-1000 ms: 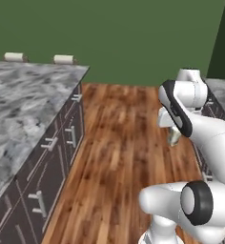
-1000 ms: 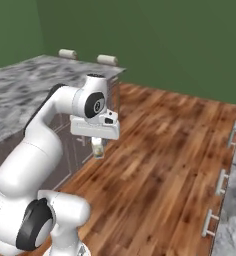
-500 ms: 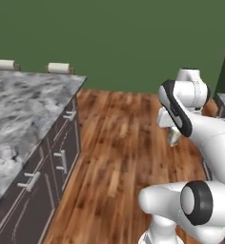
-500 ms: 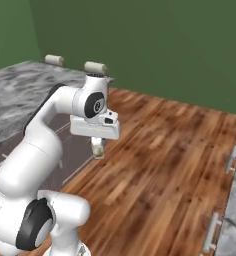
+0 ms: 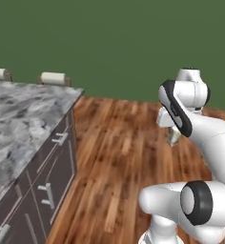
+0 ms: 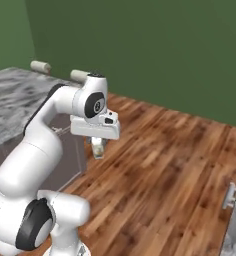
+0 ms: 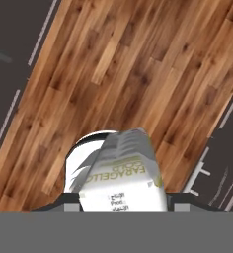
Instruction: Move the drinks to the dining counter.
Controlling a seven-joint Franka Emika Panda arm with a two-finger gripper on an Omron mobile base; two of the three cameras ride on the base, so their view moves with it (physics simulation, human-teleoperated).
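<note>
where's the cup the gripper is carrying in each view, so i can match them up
Left base view: the cup hangs at centre right, partly hidden behind the arm.
Right base view: it is left of centre, under the gripper.
Hand view: it sits at bottom centre, seen from close, with printed lettering.
Shared landmark: the wooden floor lies under the cup in all three.

Can (image 7: 122, 173) top hidden between fingers (image 7: 71, 203)
</note>
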